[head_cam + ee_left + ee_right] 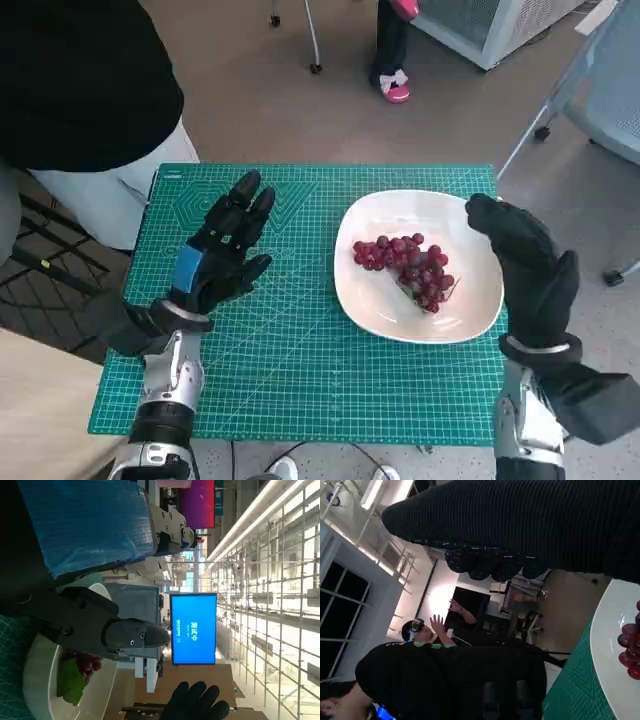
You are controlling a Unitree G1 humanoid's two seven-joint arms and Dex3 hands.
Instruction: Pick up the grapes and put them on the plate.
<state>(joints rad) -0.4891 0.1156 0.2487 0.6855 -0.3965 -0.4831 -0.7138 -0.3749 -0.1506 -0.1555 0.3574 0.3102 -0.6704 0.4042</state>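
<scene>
Grapes: a bunch of red grapes lies on the white plate, a little toward its left side, touching neither hand. The left wrist view shows the grapes with a green leaf beside them; the right wrist view shows a few at the picture's edge.
Plate: it rests on the green cutting mat, on the robot's right half of it, its far rim close to the mat's far edge.
Left hand: the left hand hovers over the mat to the left of the plate, apart from it. Its fingers are stretched forward and spread, holding nothing.
Right hand: the right hand in its glove is at the plate's right rim, fingers extended and slightly bent, nothing in them. It is well above the rim, not touching it.
Desk: the mat covers the small desk; bare desk hardly shows.
Around: a person in a black top stands at the desk's far left corner, and a foot in a pink shoe shows on the floor beyond.
</scene>
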